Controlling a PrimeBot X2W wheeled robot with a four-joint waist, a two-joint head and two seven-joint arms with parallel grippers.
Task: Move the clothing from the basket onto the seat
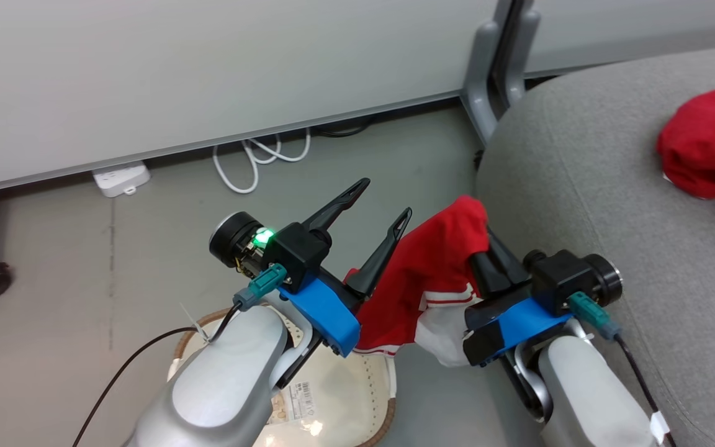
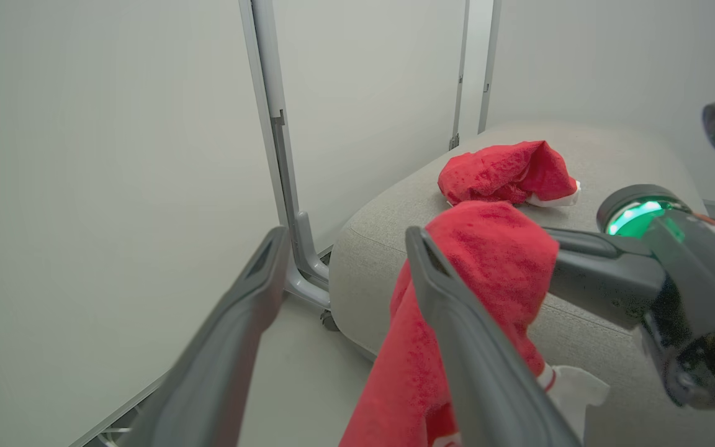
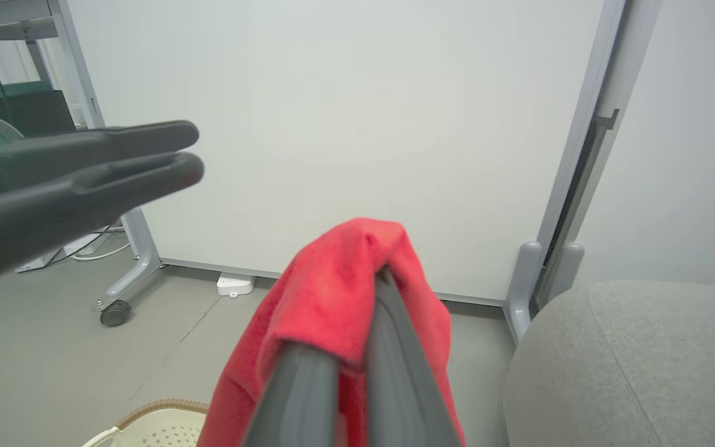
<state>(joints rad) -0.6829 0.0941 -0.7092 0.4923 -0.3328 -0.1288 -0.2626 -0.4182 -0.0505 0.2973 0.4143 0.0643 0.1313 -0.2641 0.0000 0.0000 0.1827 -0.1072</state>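
Two smooth pale-grey rounded forearm shells [image 1: 221, 385] end in bright blue angular brackets [image 1: 326, 313]. Each bracket carries a black boxy housing [image 1: 298, 248] and a black cylindrical module with a silver rim [image 1: 230, 236]. A small green light [image 1: 263, 236] glows on the left one. Teal plugs [image 1: 264, 282] feed thin black cables [image 1: 128, 366], and a white tag [image 1: 658, 427] wraps the right cable. The long dark tapering fingers [image 1: 339, 208] have slotted tips.

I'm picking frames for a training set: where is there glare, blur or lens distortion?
Head view: sharp, but glare inside the cream-white perforated plastic basket. Left wrist view: the left end effector is soft close up; the grey partition post slants. Right wrist view: that end effector blurs at left, the bright red fabric garment slightly soft.
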